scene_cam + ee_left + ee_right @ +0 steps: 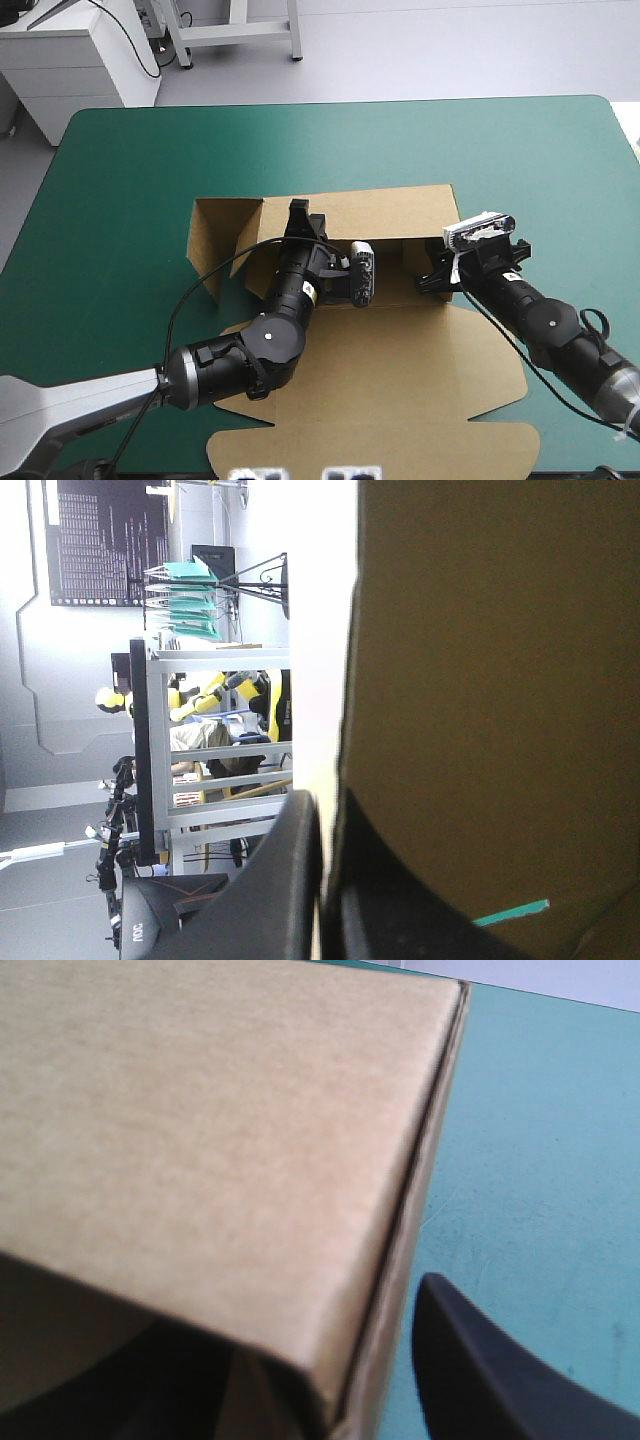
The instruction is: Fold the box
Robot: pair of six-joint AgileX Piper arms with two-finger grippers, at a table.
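Progress about halfway, judging by shape: brown cut-board box sits mid teal-green-covered desk, far wall and left wall raised, lid panel flat toward robot, tucks probably left. Long axis runs left-right across desk, open side toward robot. Left gripper: black fingers clamped on box wall. Right gripper: fingers apart, straddling right wall.

Even bright light, soft shadows, box light tan against darker desk.
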